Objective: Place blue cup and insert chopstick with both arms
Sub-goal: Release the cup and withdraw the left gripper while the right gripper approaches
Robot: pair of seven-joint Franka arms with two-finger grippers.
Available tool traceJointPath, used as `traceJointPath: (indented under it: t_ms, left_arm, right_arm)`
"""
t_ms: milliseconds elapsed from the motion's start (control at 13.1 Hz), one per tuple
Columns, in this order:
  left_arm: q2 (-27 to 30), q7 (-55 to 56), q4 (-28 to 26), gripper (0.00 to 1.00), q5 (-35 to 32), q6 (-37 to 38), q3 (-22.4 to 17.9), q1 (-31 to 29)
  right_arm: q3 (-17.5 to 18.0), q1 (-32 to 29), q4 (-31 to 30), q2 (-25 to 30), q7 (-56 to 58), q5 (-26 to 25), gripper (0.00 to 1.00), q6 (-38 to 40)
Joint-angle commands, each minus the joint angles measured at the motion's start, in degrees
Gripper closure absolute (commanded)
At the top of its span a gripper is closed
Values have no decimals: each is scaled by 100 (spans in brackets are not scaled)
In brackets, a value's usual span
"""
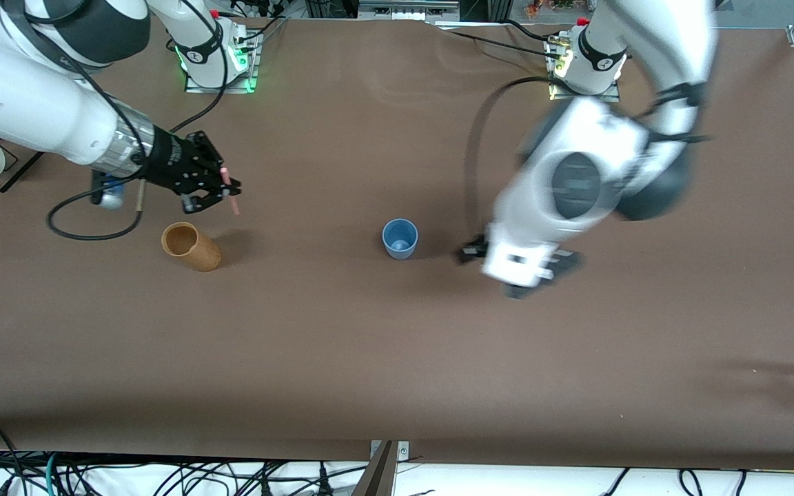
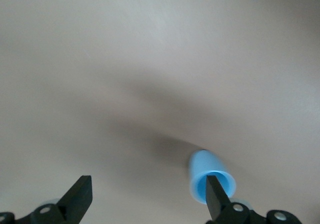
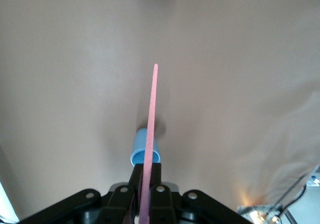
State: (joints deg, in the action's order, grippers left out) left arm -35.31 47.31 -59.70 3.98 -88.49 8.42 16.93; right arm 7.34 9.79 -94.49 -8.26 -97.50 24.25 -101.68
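Plainly, left gripper (image 1: 517, 265) jaws released beside blue cup (image 1: 400, 238); right gripper (image 1: 221, 189) grasping chopstick (image 1: 229, 190).

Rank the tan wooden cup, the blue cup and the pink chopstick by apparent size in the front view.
1. Tan wooden cylinder cup, standing upright.
2. Small light-blue tapered cup, upright.
3. Thin pink chopstick, mostly hidden in the right hand, raised, so unsure.

L hand (image 1: 517, 269) wide open, high over table; R hand (image 1: 207, 186) clamped shut.
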Motion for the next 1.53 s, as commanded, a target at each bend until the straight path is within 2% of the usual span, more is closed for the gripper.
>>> traceJointPath:
  t_ms: [0, 230, 306, 459, 612, 918, 1071, 1454]
  left_arm:
    - [629, -1745, -427, 0, 138, 348, 19, -636]
    - [1270, -3582, -937, 0, 68, 516, 10, -1497]
    - [1385, -3893, -990, 0, 59, 612, -147, -1595]
    - [1684, -3992, -1096, 0, 94, 718, -612, -1622]
    - [2158, -3984, -1446, 0, 50, 727, -816, -1684]
    - [2660, -3966, -1957, 0, -20, 718, -825, -1781]
    - [3169, -4019, -2570, 0, 14, 877, -816, -1798]
    - [3303, -4175, -2538, 0, -38, 903, -825, -1798]
  right_arm:
    - [-13, 320, 473, -508, -120, 447, 100, 43]
    - [-13, 549, 974, -1175, -111, 1176, 100, -105]
    - [-13, 672, 1089, -1334, -146, 1327, 100, -315]
    - [-13, 1119, 1090, -1511, -190, 1442, 100, -938]
    - [-13, 1375, 1116, -1704, -496, 1434, 100, -1213]
    - [-13, 1736, 1152, -1889, -664, 1443, 100, -1653]
    - [-13, 1798, 1152, -1942, -691, 1434, 100, -1785]
    - [-13, 1789, 1152, -2127, -656, 1434, 100, -2057]
